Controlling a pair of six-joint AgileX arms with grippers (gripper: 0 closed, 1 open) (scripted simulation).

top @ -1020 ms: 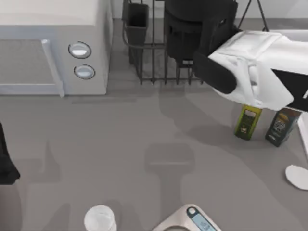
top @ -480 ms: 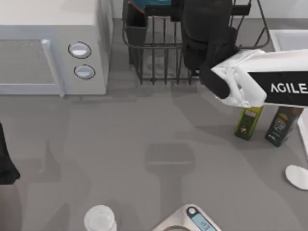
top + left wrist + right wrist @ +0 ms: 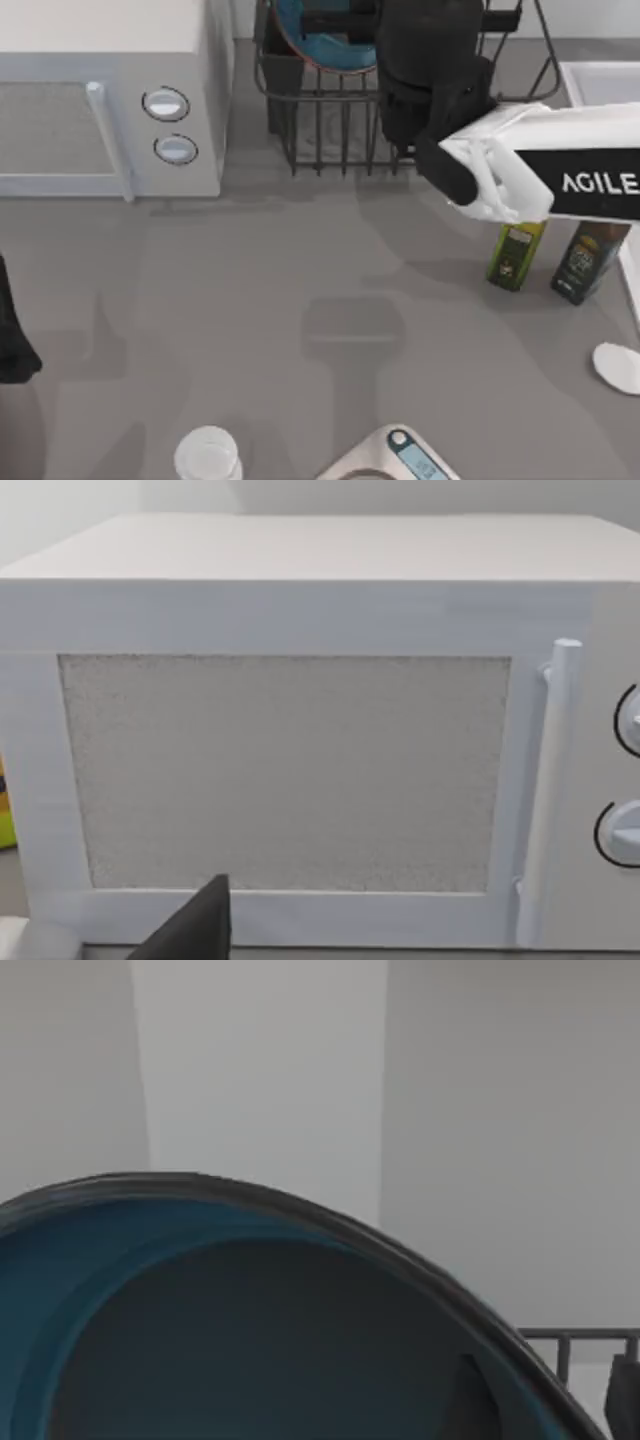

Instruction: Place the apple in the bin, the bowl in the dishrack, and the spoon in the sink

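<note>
At the near edge of the table sit a translucent white cup (image 3: pixel 207 455) and a grey scale (image 3: pixel 395 458) with a blue display whose digits are too small to read. At the right edge lies the spoon (image 3: pixel 618 366), its white oval end flat on the grey table (image 3: pixel 300 290), just short of the sink (image 3: pixel 600 80) farther back. The left arm (image 3: pixel 12 335) is parked at the left edge, its wrist camera facing the white microwave (image 3: pixel 300 730); whether its fingers are apart cannot be told.

Farther in, two small bottles stand side by side, one green (image 3: pixel 515 255) and one dark (image 3: pixel 585 262), their labels unreadable. Above them reaches the right arm (image 3: pixel 540 175), lettered "AGILE" in white on its black panel, the rest cut off by the frame. Its dark wrist hangs over the dishrack (image 3: pixel 320 130) at the back. The bowl (image 3: pixel 320 35) hangs tilted at the right gripper, over the back of the rack, blue with a reddish rim; the right wrist view shows its dark inside (image 3: pixel 250 1340) very close. The right gripper's hold on it cannot be judged.
</note>
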